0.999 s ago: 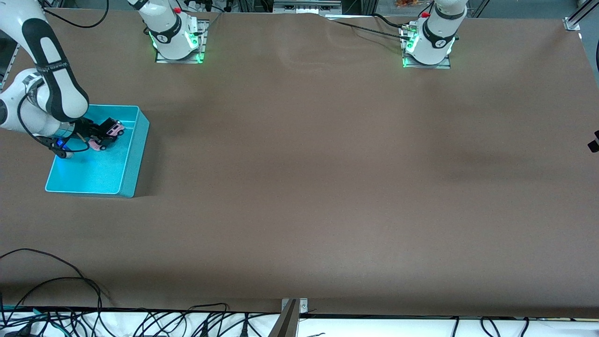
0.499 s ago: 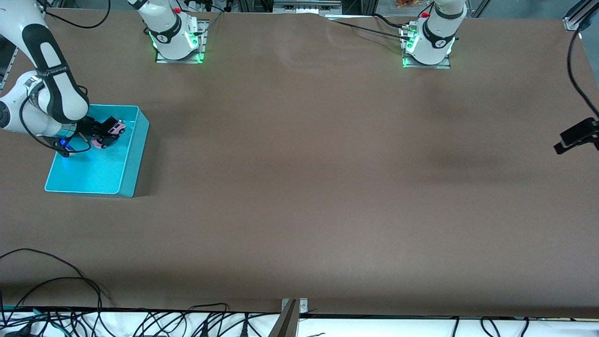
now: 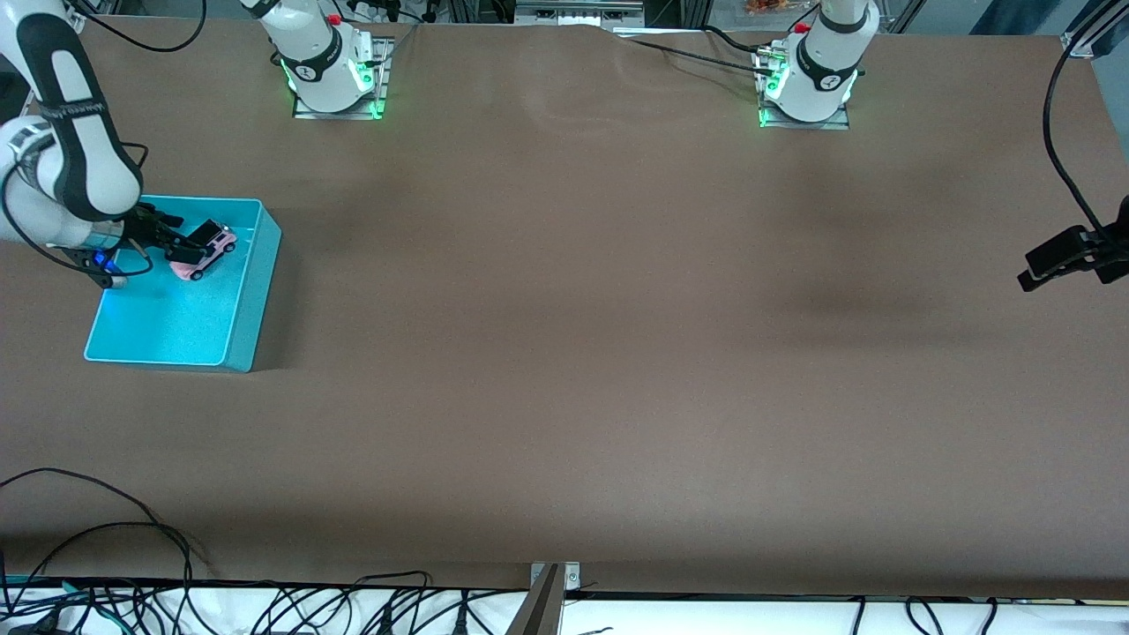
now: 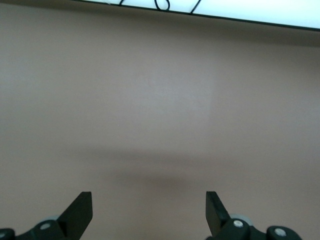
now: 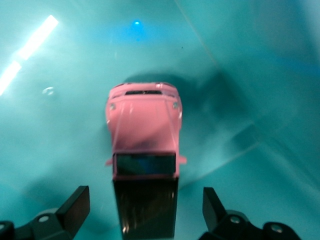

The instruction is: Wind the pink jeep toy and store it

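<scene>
The pink jeep toy (image 3: 205, 248), with a black roof, lies in the turquoise bin (image 3: 251, 291) at the right arm's end of the table. In the right wrist view the jeep (image 5: 144, 130) rests on the bin floor (image 5: 250, 100). My right gripper (image 3: 172, 238) is open, its fingers apart on either side of the jeep's roof without touching it (image 5: 145, 207). My left gripper (image 3: 1054, 258) is open and empty, up over the table's edge at the left arm's end; it shows over bare brown table in its wrist view (image 4: 149, 212).
The brown table (image 3: 564, 353) stretches wide between the two arms. Cables (image 3: 106, 547) lie along the table's edge nearest the front camera.
My right gripper has opened and let go of the jeep, pulling back a little from it. My left gripper has moved into view at the left arm's end of the table.
</scene>
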`<state>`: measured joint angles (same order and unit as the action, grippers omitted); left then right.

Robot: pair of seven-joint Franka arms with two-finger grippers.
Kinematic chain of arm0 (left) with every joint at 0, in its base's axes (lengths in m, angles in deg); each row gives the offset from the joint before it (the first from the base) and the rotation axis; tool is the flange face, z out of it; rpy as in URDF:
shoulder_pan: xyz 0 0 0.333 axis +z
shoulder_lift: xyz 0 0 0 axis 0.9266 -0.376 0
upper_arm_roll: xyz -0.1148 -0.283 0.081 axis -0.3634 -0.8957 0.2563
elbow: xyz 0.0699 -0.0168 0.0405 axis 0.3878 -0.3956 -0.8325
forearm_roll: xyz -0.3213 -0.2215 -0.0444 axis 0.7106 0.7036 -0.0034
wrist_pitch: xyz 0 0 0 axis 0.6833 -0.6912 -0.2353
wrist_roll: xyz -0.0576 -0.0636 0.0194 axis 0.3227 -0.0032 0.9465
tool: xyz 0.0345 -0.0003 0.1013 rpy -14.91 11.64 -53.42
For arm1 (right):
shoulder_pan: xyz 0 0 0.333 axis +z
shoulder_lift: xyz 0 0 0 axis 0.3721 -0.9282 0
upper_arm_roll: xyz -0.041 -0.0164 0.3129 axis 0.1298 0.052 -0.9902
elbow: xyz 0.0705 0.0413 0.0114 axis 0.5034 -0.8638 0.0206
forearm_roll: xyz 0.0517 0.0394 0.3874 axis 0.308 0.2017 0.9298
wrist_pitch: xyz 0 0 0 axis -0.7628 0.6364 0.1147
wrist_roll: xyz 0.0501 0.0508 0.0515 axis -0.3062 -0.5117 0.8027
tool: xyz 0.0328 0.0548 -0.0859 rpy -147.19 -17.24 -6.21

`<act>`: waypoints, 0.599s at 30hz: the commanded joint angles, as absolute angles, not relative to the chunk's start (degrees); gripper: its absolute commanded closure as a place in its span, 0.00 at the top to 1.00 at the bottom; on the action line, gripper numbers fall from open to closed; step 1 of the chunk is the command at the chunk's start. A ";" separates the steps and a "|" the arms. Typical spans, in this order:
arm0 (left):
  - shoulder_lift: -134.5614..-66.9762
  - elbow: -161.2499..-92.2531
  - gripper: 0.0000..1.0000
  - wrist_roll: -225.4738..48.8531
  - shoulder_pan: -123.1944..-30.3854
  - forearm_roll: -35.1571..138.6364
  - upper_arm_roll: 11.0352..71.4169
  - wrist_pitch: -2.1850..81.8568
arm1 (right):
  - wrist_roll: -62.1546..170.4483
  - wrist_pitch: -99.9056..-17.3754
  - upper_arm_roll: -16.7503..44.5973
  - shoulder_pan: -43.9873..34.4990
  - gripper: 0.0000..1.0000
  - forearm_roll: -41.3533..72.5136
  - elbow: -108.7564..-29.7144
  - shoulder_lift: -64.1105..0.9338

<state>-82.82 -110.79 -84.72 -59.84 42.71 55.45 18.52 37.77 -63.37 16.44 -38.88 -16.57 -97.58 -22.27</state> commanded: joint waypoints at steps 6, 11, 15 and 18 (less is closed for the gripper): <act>-81.04 -112.03 1.00 -82.66 -60.80 42.84 57.09 17.24 | 36.46 -59.74 11.82 -38.54 1.00 -17.40 -98.01 -8.67; -81.12 -112.20 1.00 -80.54 -60.71 41.52 57.18 17.07 | 33.48 -55.01 11.64 -36.17 1.00 -17.05 -95.38 -5.23; -81.04 -113.52 1.00 -80.63 -60.71 41.87 57.09 16.54 | 30.31 -48.76 9.62 -34.50 1.00 -17.13 -90.11 -5.92; -80.86 -114.23 1.00 -80.54 -60.80 42.13 57.00 15.14 | 28.82 -47.35 6.99 -34.32 1.00 -17.05 -86.06 -7.51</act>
<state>-82.27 -111.80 -82.05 -60.60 42.53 57.04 16.58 32.37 -51.24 10.16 -35.30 -16.57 -92.58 -5.03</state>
